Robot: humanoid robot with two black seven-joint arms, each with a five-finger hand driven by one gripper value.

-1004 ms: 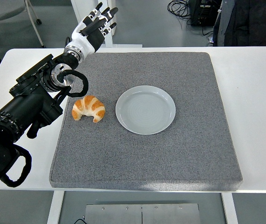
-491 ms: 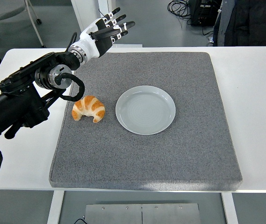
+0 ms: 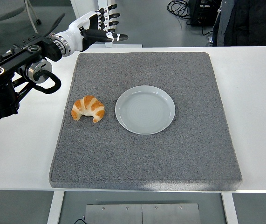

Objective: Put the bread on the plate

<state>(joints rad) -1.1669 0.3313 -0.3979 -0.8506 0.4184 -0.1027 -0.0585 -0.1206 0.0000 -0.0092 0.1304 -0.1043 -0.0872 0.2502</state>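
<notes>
A golden croissant (image 3: 88,109) lies on the grey mat (image 3: 146,154), just left of an empty pale grey plate (image 3: 145,109); the two are apart. My left hand (image 3: 105,26) is raised over the table's far edge, beyond the mat's back left corner, well behind the croissant. Its fingers (image 3: 115,37) are spread and point right, holding nothing. The black left arm (image 3: 16,77) comes in from the left edge. No right arm shows.
The mat covers most of the white table (image 3: 258,116). Dark cloth hangs at the top right behind the table. Cables (image 3: 179,7) and a chair base lie on the floor beyond.
My left arm has shifted toward the upper left, away from the croissant. The hand has turned so its fingers point right. Croissant and plate have not moved.
</notes>
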